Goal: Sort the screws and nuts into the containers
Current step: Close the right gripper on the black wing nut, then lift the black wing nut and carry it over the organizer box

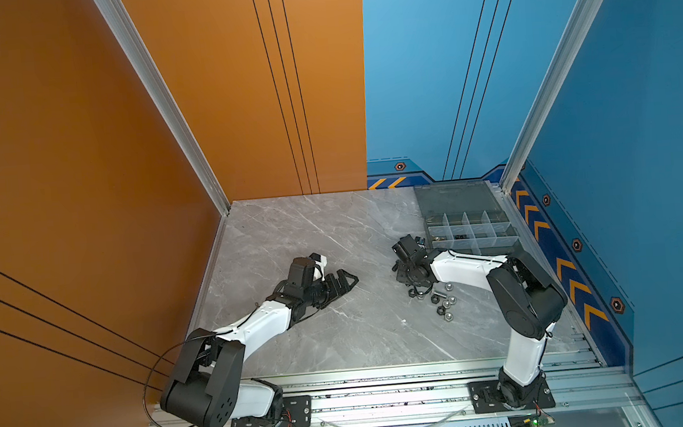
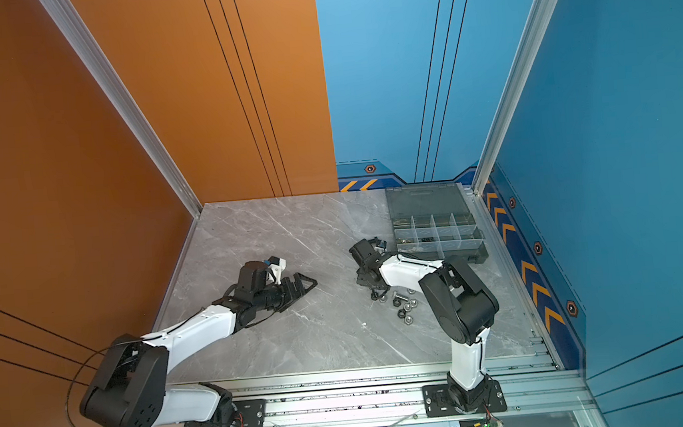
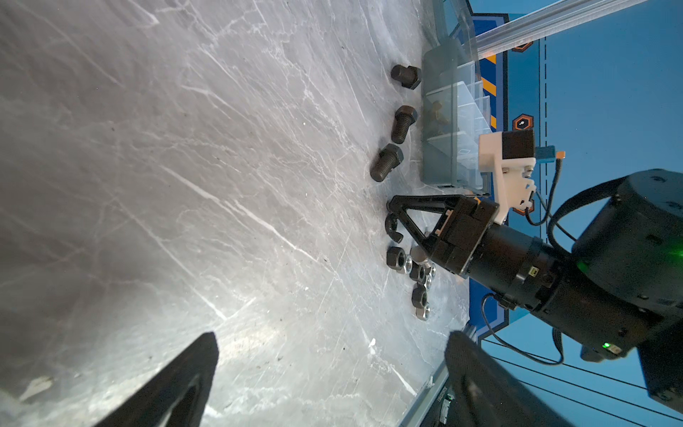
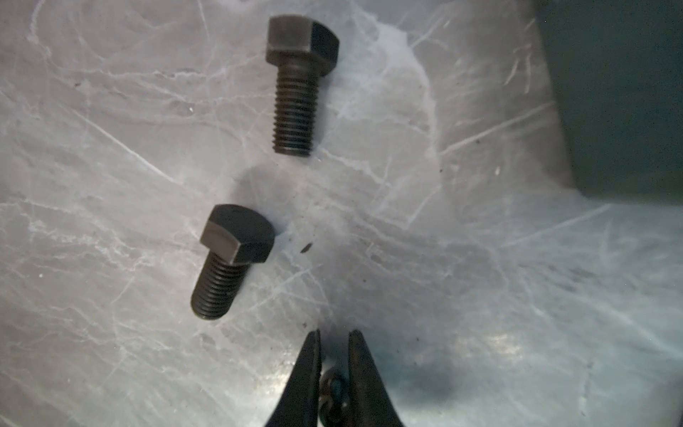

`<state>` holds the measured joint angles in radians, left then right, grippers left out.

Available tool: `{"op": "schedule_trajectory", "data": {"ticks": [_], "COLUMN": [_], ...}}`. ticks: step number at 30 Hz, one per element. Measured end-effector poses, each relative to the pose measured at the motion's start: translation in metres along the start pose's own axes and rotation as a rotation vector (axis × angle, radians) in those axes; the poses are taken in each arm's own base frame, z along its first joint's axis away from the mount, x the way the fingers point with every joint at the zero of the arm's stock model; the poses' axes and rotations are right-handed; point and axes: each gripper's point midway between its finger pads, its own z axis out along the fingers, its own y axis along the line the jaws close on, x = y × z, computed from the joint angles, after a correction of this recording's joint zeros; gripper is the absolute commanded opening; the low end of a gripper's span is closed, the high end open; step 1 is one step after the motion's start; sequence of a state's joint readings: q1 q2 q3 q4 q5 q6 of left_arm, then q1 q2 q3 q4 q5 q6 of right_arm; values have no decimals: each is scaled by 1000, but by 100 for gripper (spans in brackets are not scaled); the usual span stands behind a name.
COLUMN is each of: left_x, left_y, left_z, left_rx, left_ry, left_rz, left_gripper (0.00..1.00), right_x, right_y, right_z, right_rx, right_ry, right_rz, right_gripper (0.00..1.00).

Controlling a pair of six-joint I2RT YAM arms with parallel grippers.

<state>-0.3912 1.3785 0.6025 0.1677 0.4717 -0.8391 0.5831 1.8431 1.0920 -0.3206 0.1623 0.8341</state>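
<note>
My right gripper (image 4: 334, 334) points down at the table and is closing on a black wing nut (image 4: 334, 395), which also shows at its tip in the left wrist view (image 3: 392, 227). Two black screws (image 4: 295, 81) (image 4: 233, 258) lie just beyond it. The left wrist view shows three black screws (image 3: 403, 124) beside the grey organizer's containers (image 3: 439, 148). A cluster of silver and black nuts (image 1: 444, 300) (image 2: 405, 305) lies beside the right arm. My left gripper (image 1: 345, 281) (image 3: 332, 334) rests open and empty at mid-table.
The organizer (image 1: 472, 233) sits at the back right with its lid (image 1: 455, 199) folded open behind it. Brass-coloured pieces (image 3: 438, 112) lie in one compartment. The right arm's elbow (image 1: 525, 292) stands over the table's right side. Walls close in left, right and back.
</note>
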Motion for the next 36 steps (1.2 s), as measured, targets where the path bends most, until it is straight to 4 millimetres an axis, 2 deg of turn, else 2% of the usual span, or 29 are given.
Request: {"op": "schedule_trajectory", "data": {"ticks": [7,15,19,23,27,36], "left_x": [0,0,-1,-2,-2,-2], "left_y": [0,0,1,1,1,1], "left_z": [0,0,-1,-1,-1,-1], "left_rx": [0,1,-1,-1,-1,-1], "left_ry": [-1,0,-4,-4,-4,-4], "left_rz": [1,1,-2,-2,-2,-2], "left_gripper": [98,98,98,98,98,98], "right_x": [0,-4,-15,-51,-90,-178], "right_y": [0,2,1,-1,-21,-118], "right_z": [0,1,-13,-47,-75,-94], "right_rx": [0,-22,-73,-145,-170,-52], "right_ry": [0,-8,-25,-116,-207,-324], "right_rz": [0,-21,-43,-51,-21,160], "right_gripper": [0,0,0,0,0,0]}}
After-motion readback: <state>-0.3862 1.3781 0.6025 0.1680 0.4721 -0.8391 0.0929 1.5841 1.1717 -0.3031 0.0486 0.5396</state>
